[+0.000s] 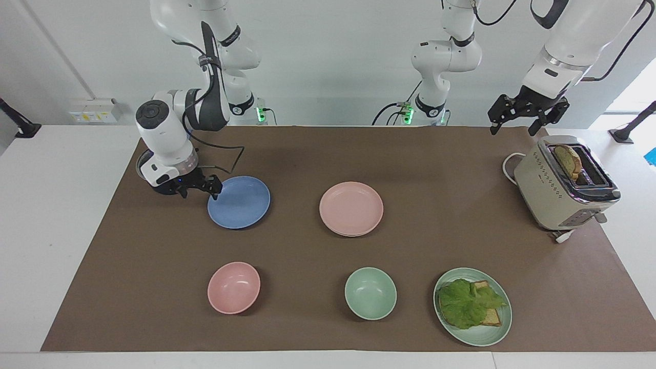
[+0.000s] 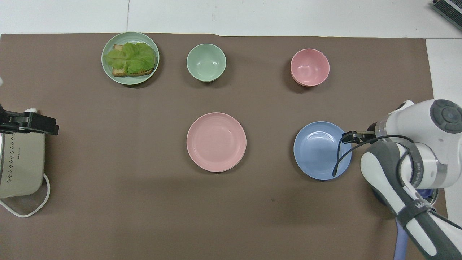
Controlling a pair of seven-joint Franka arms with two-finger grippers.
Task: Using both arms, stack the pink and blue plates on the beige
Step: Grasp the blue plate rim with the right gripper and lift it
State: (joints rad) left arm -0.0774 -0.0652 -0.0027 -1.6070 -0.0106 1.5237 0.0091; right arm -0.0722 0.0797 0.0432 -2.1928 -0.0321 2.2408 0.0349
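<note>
right gripper (image 1: 199,190): we're hovering it open, low at the blue plate (image 1: 239,202) rim
left gripper (image 1: 528,114): we're waiting open above the toaster (image 1: 564,184)
pink plate (image 1: 351,208): sitting mid-bench on another plate
handling: we're guessing light, stiff, slick; pinching the rim

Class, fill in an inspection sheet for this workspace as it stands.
Surface: brown mat on white table.
Job's things: blue plate alone; pink plate on a second plate, only rim showing.
Clutter: pink bowl, green bowl, lettuce-and-bread plate, toaster holding bread.
Grippers: right gripper open, low at blue plate's edge; left gripper open, raised beside toaster.
Cables: black cable hangs over blue plate; toaster cord on mat.
Surroundings: white wall, wall socket.
</note>
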